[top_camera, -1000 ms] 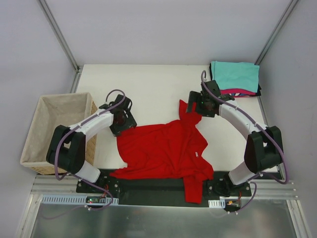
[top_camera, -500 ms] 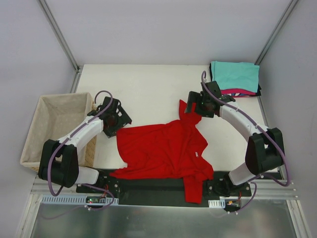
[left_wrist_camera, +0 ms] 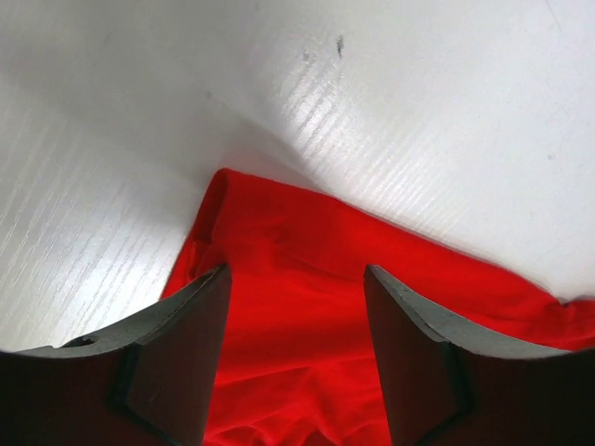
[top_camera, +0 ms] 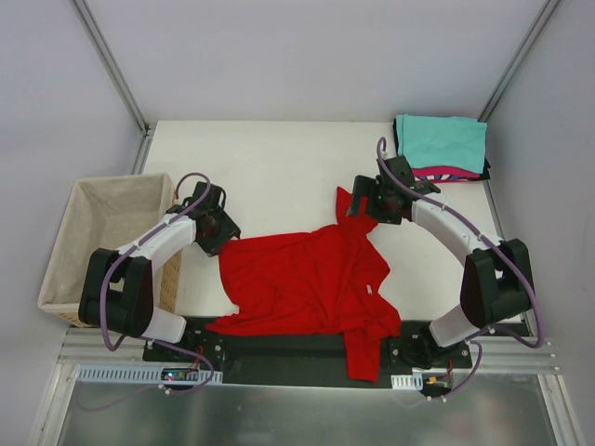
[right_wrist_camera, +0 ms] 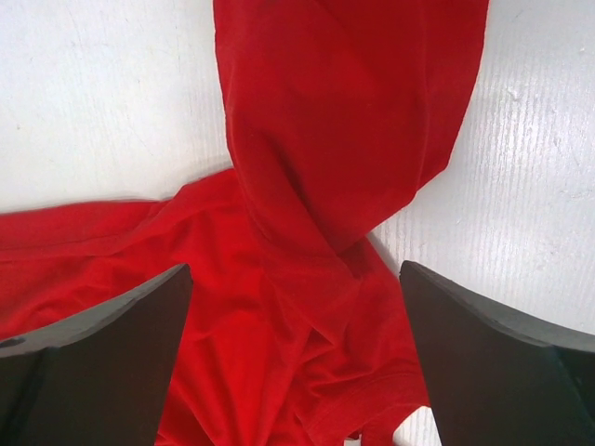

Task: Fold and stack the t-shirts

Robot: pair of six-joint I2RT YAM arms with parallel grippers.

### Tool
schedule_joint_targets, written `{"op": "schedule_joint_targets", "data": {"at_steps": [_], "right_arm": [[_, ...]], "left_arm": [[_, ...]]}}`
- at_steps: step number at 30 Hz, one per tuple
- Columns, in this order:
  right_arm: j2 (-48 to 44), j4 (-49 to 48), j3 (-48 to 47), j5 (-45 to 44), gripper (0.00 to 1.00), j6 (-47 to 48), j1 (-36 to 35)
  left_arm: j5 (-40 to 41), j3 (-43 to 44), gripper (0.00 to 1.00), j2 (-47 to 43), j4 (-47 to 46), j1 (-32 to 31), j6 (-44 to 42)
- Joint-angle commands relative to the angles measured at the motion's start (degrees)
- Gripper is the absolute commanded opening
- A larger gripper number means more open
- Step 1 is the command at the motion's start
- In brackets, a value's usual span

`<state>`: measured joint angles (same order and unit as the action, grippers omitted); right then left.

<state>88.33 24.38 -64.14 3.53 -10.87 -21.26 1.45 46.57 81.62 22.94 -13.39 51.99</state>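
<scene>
Crumpled bright red cloth t-shirt [top_camera: 307, 283] on white table [top_camera: 279, 158]; left gripper [left_wrist_camera: 296, 271] parted partway over its corner; right gripper [right_wrist_camera: 296, 268] spread wide above twisted sleeve.

This looks like a robot lab, not a home. A left arm [top_camera: 153, 246] and a right arm [top_camera: 456, 228] are bolted to a metal rail [top_camera: 530, 353] at the bottom of the frame. The white surface [top_camera: 279, 158] sits in a bare booth with plain pale walls [top_camera: 307, 56]. Shiny metal poles [top_camera: 108, 60] stand at the upper left and upper right. Purple wires [top_camera: 191, 177] run along the arms. Only the basket [top_camera: 102, 232] and the t-shirts [top_camera: 307, 279] look homey.
</scene>
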Motion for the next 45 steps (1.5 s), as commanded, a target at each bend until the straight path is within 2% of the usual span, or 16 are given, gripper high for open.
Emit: {"op": "schedule_joint_targets", "data": {"at_steps": [1,13,20,23,24,25,26,28,29,32,34,36,37,39,41,45], "right_arm": [[-1.4,-1.4,0.2,0.6,0.99,0.5,-0.2],[-1.3,-1.8,0.3,1.4,0.99,0.5,-0.2],[-1.8,-1.8,0.6,1.7,0.99,0.8,-0.2],[-2.1,-2.1,0.9,1.9,0.99,0.9,-0.2],[-2.1,-2.1,0.9,2.1,0.99,0.9,-0.2],[-2.2,-2.2,0.9,2.2,0.99,0.9,-0.2],[-2.2,-2.3,1.1,2.3,0.99,0.8,-0.3],[-2.0,-2.8,1.1,2.9,0.99,0.4,-0.3],[-1.9,-3.2,1.2,3.1,0.99,0.2,-0.4],[-1.6,-3.9,1.5,3.6,0.99,-0.3,-0.9],[-1.2,-4.1,1.4,3.9,0.99,-0.4,-1.3],[-1.2,-3.7,1.3,3.9,0.99,-0.6,-2.0],[-1.5,-3.8,1.4,3.9,0.99,-0.5,-2.6],[-1.9,-3.5,1.4,3.4,0.99,-0.3,-3.1],[-2.2,-3.3,1.6,3.4,0.99,-0.2,-3.4],[-2.9,-3.2,2.2,3.3,0.99,0.1,-3.9]], "left_arm": [[0.8,-1.3,0.59,-3.2,0.8,0.8,2.6],[2.5,-3.5,0.59,-10.0,5.9,1.3,10.2],[2.3,-1.3,0.55,-7.4,6.2,1.3,9.4],[2.2,5.7,0.53,-6.5,6.2,1.2,-0.6],[0.6,8.0,0.54,-6.0,6.5,1.3,-8.8],[-1.3,10.5,0.55,-3.9,7.4,1.2,-13.2],[-7.1,16.4,0.55,-2.2,9.6,1.3,-20.8],[-12.1,22.3,0.56,2.5,17.0,1.2,-27.9],[-12.8,26.2,0.56,3.1,19.1,1.2,-32.8],[-12.2,30.1,0.56,3.0,22.6,1.2,-41.4],[-12.6,30.3,0.64,1.8,23.0,1.2,-44.9],[-11.9,29.0,0.67,0.1,22.5,1.2,-49.4],[-8.0,28.8,0.68,-0.1,22.4,1.3,-50.3],[-5.1,27.4,0.7,0.1,22.2,1.3,-51.5],[-3.6,25.3,0.69,1.0,21.4,1.2,-53.7],[-1.7,23.0,0.62,4.2,20.4,0.8,-55.8]]}}
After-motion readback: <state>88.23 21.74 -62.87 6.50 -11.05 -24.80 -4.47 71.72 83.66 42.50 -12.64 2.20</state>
